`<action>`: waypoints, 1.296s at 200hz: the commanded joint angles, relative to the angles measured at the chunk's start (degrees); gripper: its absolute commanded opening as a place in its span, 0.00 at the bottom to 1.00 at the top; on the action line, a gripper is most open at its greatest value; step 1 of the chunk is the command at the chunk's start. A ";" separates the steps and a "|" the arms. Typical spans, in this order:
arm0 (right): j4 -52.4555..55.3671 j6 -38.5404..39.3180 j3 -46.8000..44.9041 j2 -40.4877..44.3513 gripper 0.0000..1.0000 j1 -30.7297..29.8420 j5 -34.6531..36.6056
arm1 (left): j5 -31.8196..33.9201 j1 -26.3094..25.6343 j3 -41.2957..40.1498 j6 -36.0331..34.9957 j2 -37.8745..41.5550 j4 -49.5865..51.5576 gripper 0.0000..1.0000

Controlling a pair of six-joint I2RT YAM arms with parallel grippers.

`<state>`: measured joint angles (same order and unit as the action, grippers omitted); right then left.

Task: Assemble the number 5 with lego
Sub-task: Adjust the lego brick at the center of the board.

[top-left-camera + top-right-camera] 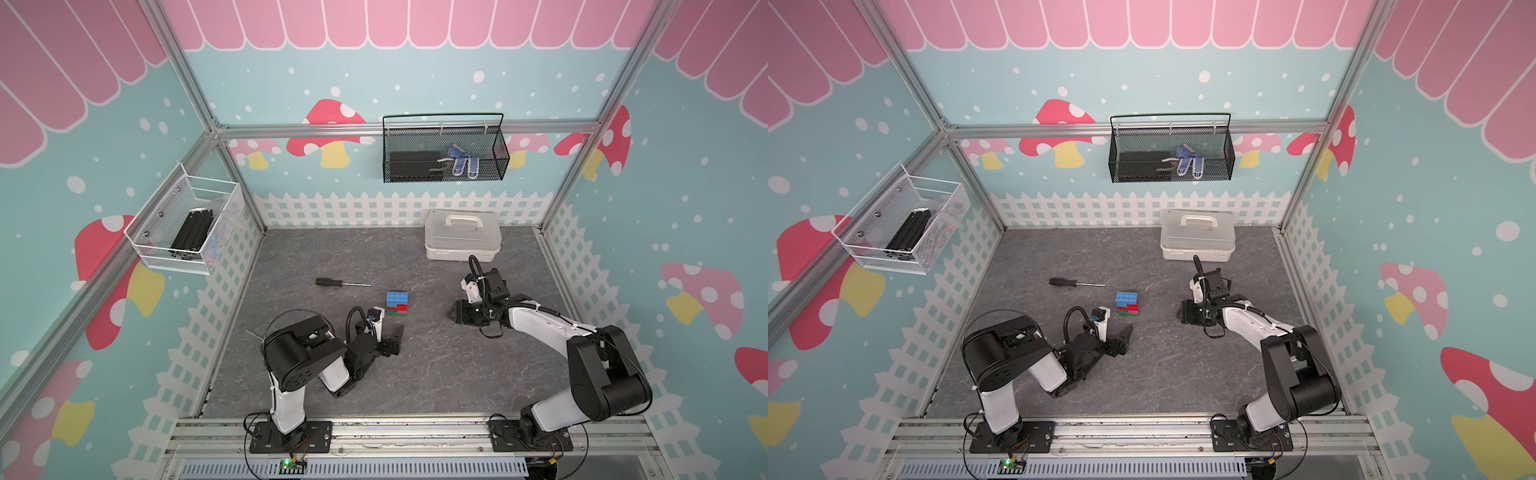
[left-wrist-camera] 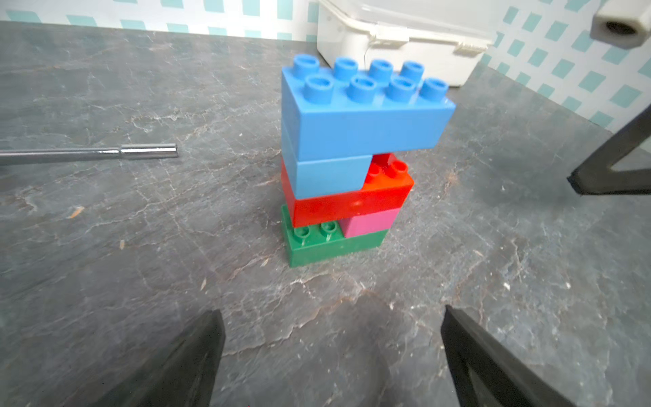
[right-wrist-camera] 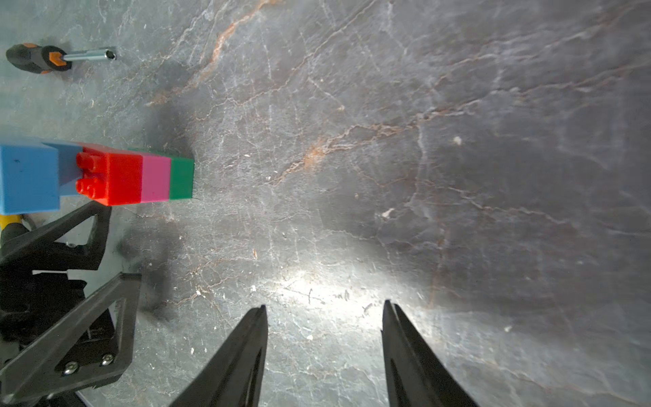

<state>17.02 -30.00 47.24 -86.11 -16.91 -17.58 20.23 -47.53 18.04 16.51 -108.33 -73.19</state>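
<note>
The stack [image 1: 397, 304] [image 1: 1127, 303] stands upright on the grey table [image 1: 415, 374], just below the middle of the frame in both top views. It forms a blocky 5 and nothing touches it.

The left wrist view shows its layers. The long blue brick [image 2: 366, 123] is on top with its studs bare. The small blue brick [image 2: 327, 176] sits under one end of it. The red brick [image 2: 352, 204] comes next, with two studs bare beside the small blue one. The pink brick [image 2: 370, 222] sits under the red brick's other end. The green brick [image 2: 331, 246] lies at the bottom on the table, with two studs bare beside the pink.

The left gripper [image 1: 399, 332] [image 2: 331, 313] is just below the stack in the top views. It points at the stack from nearby and stays clear of it. Its jaws are spread wide and hold nothing.

The right gripper [image 1: 455, 313] [image 3: 324, 306] is right of the stack, well apart from it, low over bare table. Its jaws stand about half apart and hold nothing.

A screwdriver [image 1: 340, 283] [image 1: 1075, 283] lies flat up and left of the stack. A white box [image 1: 461, 241] [image 1: 1198, 237] with a handle sits at the upper right of the table by the fence.
</note>
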 commanded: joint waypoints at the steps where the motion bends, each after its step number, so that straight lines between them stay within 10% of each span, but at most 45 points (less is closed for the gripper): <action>1: 2.89 1.52 -0.03 1.38 0.54 0.72 0.71 | 5.99 -1.03 2.57 0.45 -1.41 -7.96 0.99; 259: 5.45 4.24 -0.70 4.88 0.54 6.31 -1.57 | 15.87 -2.32 11.97 -3.77 -11.69 -8.18 0.97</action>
<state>21.47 -26.57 47.20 -82.61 -11.05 -18.37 34.35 -50.30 29.43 13.04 -118.96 -78.50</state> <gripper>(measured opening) 0.540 0.979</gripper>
